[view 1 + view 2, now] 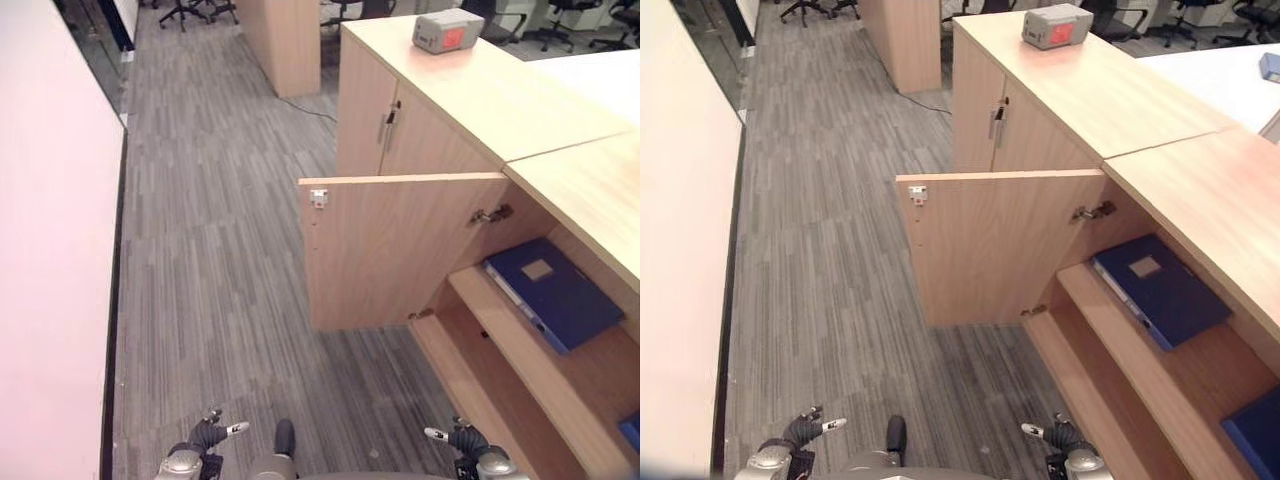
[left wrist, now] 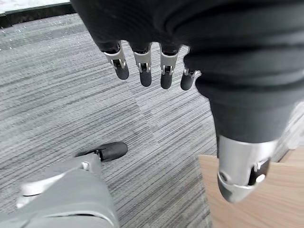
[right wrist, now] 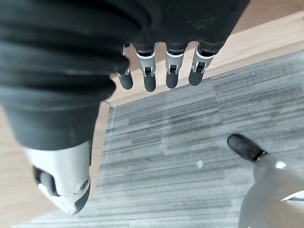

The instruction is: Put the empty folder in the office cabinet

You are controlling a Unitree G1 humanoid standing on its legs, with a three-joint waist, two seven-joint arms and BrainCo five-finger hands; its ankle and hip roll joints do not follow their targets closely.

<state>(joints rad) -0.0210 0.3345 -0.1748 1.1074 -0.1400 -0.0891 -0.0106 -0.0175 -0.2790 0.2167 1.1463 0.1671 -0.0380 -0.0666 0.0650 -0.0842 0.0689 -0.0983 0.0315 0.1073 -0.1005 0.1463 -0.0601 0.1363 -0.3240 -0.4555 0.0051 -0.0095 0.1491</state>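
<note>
Left eye view: left hand point(image 1: 205, 438) hangs low over grey striped carpet point(image 1: 220, 250), fingers relaxed, empty. Right hand point(image 1: 462, 440) likewise slack, beside the light-wood cabinet's open door point(image 1: 400, 250). Dark blue folder point(image 1: 553, 290) lies flat on the upper shelf point(image 1: 520, 350), in full view below the countertop.

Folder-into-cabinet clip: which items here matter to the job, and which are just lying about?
Job:
dark blue folder lying on the cabinet shelf
light wooden office cabinet
its open wooden door
left hand, right hand, both empty

Lying about:
grey box with red label
black office chairs
</note>
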